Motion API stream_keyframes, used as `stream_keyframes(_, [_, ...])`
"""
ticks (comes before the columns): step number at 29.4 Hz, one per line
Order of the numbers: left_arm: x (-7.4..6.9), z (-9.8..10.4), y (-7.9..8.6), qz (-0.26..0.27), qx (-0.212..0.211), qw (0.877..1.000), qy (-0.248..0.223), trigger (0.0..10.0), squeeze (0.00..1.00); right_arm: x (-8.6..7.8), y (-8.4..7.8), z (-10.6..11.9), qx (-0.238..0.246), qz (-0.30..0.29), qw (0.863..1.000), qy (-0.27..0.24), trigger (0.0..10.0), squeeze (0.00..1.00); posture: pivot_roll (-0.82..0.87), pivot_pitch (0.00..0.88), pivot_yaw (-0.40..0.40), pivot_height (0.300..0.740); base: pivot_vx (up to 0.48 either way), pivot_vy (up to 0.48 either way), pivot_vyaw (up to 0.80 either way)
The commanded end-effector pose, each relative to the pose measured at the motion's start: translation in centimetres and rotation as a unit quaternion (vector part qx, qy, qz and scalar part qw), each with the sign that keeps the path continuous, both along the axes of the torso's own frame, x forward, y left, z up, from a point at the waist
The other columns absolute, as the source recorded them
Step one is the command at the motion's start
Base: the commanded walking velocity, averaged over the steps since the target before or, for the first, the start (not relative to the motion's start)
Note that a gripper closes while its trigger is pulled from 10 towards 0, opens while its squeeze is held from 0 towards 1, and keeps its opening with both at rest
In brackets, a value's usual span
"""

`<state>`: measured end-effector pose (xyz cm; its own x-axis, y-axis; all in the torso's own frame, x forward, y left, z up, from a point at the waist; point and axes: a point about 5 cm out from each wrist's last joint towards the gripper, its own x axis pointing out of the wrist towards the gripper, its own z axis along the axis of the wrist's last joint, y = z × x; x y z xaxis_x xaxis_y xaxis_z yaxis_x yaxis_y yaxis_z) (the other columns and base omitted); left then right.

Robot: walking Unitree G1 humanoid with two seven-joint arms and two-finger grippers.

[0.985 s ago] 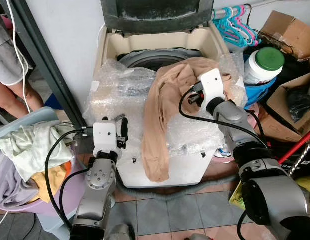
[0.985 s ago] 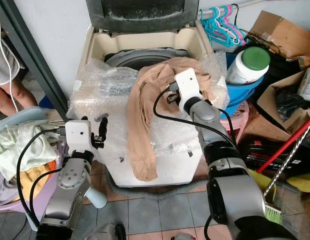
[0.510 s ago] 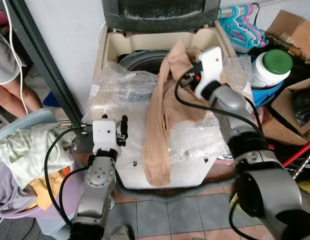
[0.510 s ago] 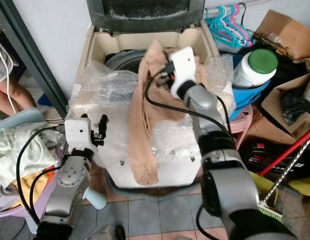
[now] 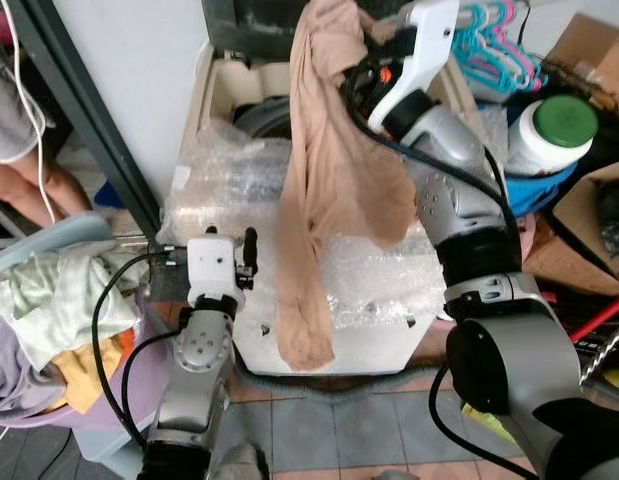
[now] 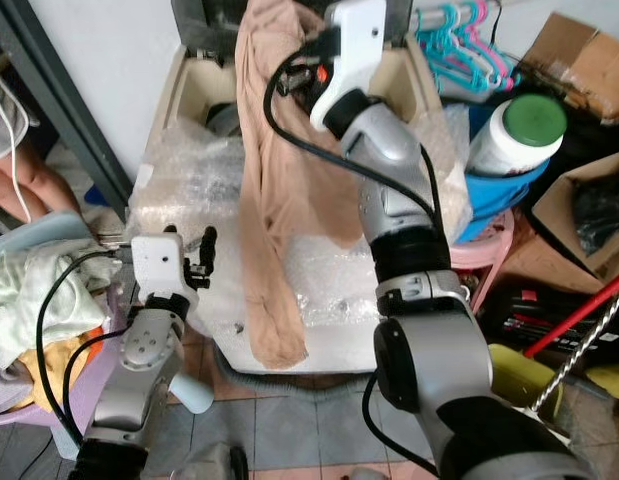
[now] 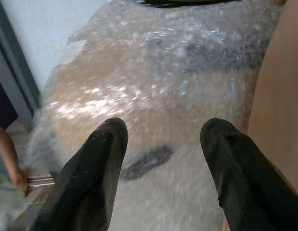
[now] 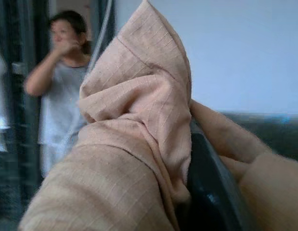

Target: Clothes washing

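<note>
A long tan garment (image 5: 324, 180) hangs from my right gripper (image 5: 357, 40), which is raised high over the open top-loading washing machine (image 5: 221, 85) and shut on the cloth's upper end. The cloth (image 8: 139, 120) bunches around one black finger (image 8: 209, 192). Its lower end lies against the front of the machine, below the top edge. The dark drum (image 5: 257, 112) shows behind it. Bubble wrap (image 5: 224, 180) covers the machine's top. My left gripper (image 7: 163, 139) stands open with nothing in it, low at the machine's front left, fingers (image 5: 247, 255) pointing at the wrap.
A basket of mixed clothes (image 5: 49, 310) sits at the left, beside a dark metal post (image 5: 79, 110) and a person's legs (image 5: 9, 170). Right of the machine are hangers (image 5: 489, 50), a green-lidded jar (image 5: 554, 130) and cardboard boxes (image 5: 589, 60). A person (image 8: 62, 96) stands behind.
My right gripper has risen from the machine's top to well above it, lifting the tan garment but its lower part still lies draped over the machine's front. The left arm has stayed put.
</note>
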<state>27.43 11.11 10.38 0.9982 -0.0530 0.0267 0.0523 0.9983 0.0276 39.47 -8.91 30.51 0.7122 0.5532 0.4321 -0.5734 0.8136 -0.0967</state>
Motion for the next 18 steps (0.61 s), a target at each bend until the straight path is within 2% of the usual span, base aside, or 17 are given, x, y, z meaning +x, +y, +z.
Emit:
stream_keyframes(1, [0.2,0.1,-0.5,0.0,-0.009,1.0,0.001,10.0,0.0,0.2,-0.6,2.8,-0.006,-0.049,0.997,-0.053,0.0,0.0,-0.09,0.0,0.062,0.74,0.0,0.0,0.0])
stream_keyframes(2, [0.3,0.2,-0.5,0.001,-0.008,1.0,0.0,10.0,0.0,0.8,-1.6,4.5,-0.008,-0.098,0.993,-0.065,0.0,0.0,-0.09,0.0,0.066,0.74,0.0,0.0,0.0])
stream_keyframes(4, [0.4,0.2,-0.5,0.001,-0.008,1.0,0.0,10.0,0.0,0.9,-2.0,5.3,-0.007,-0.114,0.991,-0.07,0.0,0.0,-0.09,0.0,0.066,0.74,0.0,0.0,0.0])
stream_keyframes(5, [0.4,0.2,-0.3,0.006,-0.004,1.0,-0.003,10.0,0.0,0.9,-3.0,8.4,0.003,-0.152,0.984,-0.095,0.0,0.0,-0.09,0.0,0.066,0.74,0.0,0.0,0.0])
stream_keyframes(7, [0.5,0.3,-0.1,0.011,-0.001,1.0,-0.005,10.0,0.0,0.7,-3.7,11.0,0.02,-0.178,0.977,-0.113,0.0,0.0,-0.09,0.0,0.065,0.74,0.0,0.0,0.0])
stream_keyframes(12, [0.6,0.4,0.5,0.042,0.007,0.999,-0.012,10.0,0.0,-0.1,-4.4,14.4,0.05,-0.216,0.964,-0.146,0.0,0.0,-0.08,0.0,0.059,0.74,0.0,0.0,0.0])
stream_keyframes(15, [0.5,0.3,0.6,0.048,0.013,0.999,-0.01,10.0,0.0,-0.4,-4.3,15.2,0.058,-0.222,0.961,-0.156,0.0,0.0,-0.07,0.0,0.056,0.74,0.0,0.0,0.0])
stream_keyframes(18, [0.9,0.6,1.1,0.07,0.025,0.997,-0.013,10.0,0.0,-0.3,-3.7,15.4,0.087,-0.212,0.963,-0.143,0.0,0.0,-0.07,0.0,0.06,0.74,0.0,0.0,0.0])
